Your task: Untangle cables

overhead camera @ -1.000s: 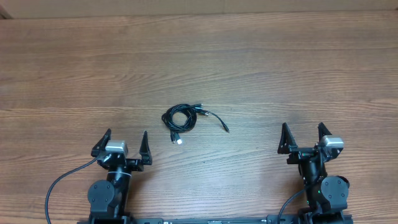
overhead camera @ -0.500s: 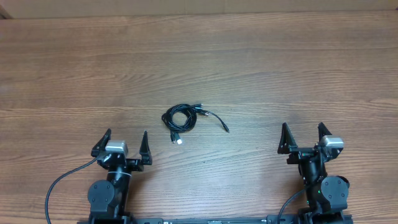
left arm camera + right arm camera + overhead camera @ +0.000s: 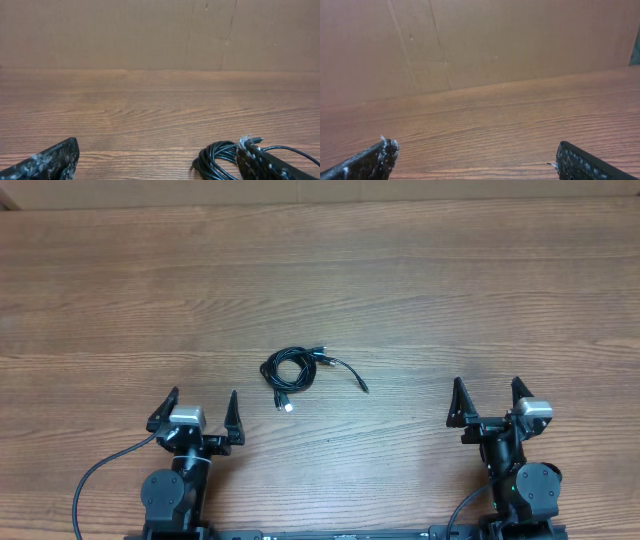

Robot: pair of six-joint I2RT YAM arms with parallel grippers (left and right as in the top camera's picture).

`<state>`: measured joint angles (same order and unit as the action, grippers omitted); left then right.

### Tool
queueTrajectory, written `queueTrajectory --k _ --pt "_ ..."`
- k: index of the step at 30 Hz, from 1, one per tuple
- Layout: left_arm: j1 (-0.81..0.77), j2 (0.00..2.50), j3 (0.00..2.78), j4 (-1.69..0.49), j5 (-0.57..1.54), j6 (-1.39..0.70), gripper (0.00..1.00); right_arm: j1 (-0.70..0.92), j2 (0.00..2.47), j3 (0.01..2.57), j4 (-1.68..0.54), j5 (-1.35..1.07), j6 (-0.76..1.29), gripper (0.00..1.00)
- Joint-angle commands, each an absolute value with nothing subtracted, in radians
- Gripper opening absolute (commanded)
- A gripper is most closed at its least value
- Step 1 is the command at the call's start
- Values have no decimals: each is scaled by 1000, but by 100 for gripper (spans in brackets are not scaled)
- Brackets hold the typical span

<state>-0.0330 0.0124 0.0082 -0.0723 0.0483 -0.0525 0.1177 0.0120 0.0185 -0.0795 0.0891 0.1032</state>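
While left gripper (image 3: pixel 203 393) and right gripper (image 3: pixel 487 383) both stand released w/ nothing in them, you've got the cables (image 3: pixel 295 372) coiled near table (image 3: pixel 450 280) ctr, approx 3 o'clock of left, 9 o'clock of right, well apart.

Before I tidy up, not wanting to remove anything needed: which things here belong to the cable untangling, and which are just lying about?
Job: bundle of thin black cables, one silvery-white tip; left arm's open black fingers; right arm's open black fingers.
Not the job: brown wood-grain table; tan cardboard wall; thick black wire feeding the left arm.
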Motion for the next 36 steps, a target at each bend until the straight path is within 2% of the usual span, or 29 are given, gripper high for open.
queueTrajectory --k 1,16,24,36 --pt "-40 4 5 -75 42 -59 100 117 3 8 -76 92 96 100" --pt "-40 4 41 -53 45 -105 100 117 3 9 -76 15 110 100" --pt "-40 25 146 -223 45 -106 99 117 9 61 -167 13 130 100" --pt "-41 293 337 -296 84 -113 100 117 101 244 -334 -9 130 100"
